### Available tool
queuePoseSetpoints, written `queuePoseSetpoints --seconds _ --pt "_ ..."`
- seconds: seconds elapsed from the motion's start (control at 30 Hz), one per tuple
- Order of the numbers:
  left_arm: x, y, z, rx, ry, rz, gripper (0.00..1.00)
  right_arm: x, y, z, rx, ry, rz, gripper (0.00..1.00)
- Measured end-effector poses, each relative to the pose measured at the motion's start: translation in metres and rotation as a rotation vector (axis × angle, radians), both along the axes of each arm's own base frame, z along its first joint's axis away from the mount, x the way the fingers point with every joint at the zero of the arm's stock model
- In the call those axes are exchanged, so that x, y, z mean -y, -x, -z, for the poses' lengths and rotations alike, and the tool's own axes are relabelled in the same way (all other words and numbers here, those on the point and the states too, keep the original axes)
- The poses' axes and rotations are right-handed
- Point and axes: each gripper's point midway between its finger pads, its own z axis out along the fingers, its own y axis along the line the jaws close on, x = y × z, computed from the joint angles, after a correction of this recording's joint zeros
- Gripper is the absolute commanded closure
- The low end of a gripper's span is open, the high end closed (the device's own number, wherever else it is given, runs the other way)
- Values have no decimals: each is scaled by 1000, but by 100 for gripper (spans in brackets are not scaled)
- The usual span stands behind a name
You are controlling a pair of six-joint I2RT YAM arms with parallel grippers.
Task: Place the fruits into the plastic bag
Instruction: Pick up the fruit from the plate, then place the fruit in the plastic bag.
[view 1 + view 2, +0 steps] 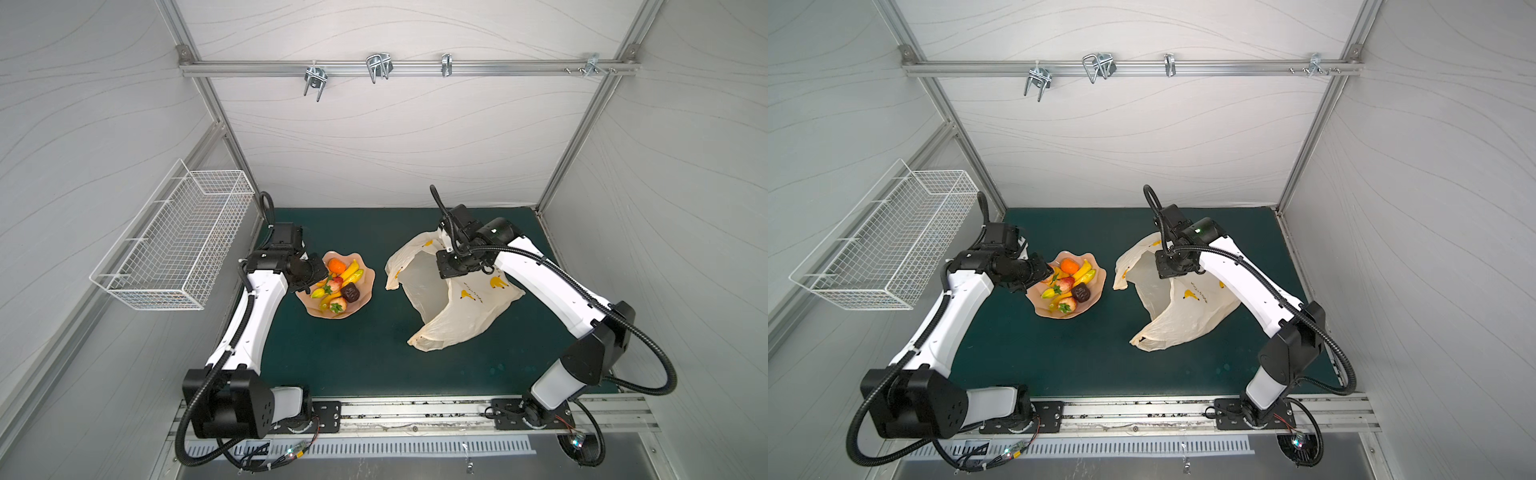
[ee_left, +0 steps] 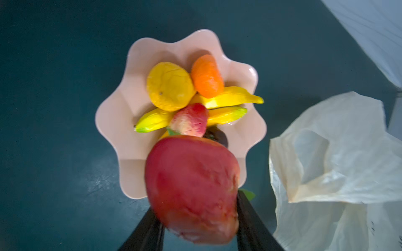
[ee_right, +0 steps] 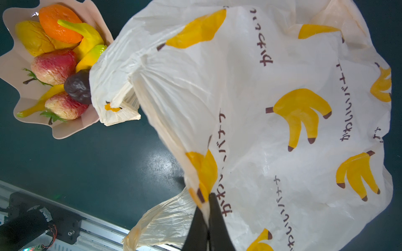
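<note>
The plastic bag (image 1: 457, 316) lies crumpled on the green mat (image 1: 353, 353), its rim pinched in the closed right gripper (image 3: 208, 200). The left gripper (image 2: 195, 201) clamps 1 red strawberry (image 2: 191, 184), seemingly just above the plate (image 2: 121, 121) of other fruits (image 2: 169, 87).

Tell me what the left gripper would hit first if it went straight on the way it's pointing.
Probably the paler strawberry on the pink scalloped plate, just beyond the red strawberry that the left gripper holds; depth is unclear.

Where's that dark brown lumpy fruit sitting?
In a top view the dark brown fruit lies on the pink plate on the left half of the table, at its edge facing the plastic bag, beside a strawberry.
</note>
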Motion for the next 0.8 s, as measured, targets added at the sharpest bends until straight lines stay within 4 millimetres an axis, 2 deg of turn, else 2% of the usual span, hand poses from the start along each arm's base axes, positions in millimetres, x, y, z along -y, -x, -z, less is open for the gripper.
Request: queuePoseSetpoints --seconds 0.07,0.17,0.3,0.4,0.57,0.7,0.8 --pt "9 1 -13 53 3 32 54 1 0 0 1 2 -2 100" --pt "11 3 -26 106 1 45 55 1 0 -1 2 2 -3 100" --pt "16 6 -33 137 -9 80 55 1 0 0 -1 5 -4 100" --pt "31 10 -37 168 -13 147 59 2 1 0 -5 8 -3 100" --pt "78 25 -40 278 -26 363 59 3 1 -3 -2 5 -2 100" --pt "121 50 -28 324 -40 594 62 2 0 -6 2 2 -2 100" --pt "143 66 -20 332 -37 732 63 3 1 -7 2 2 -2 100"
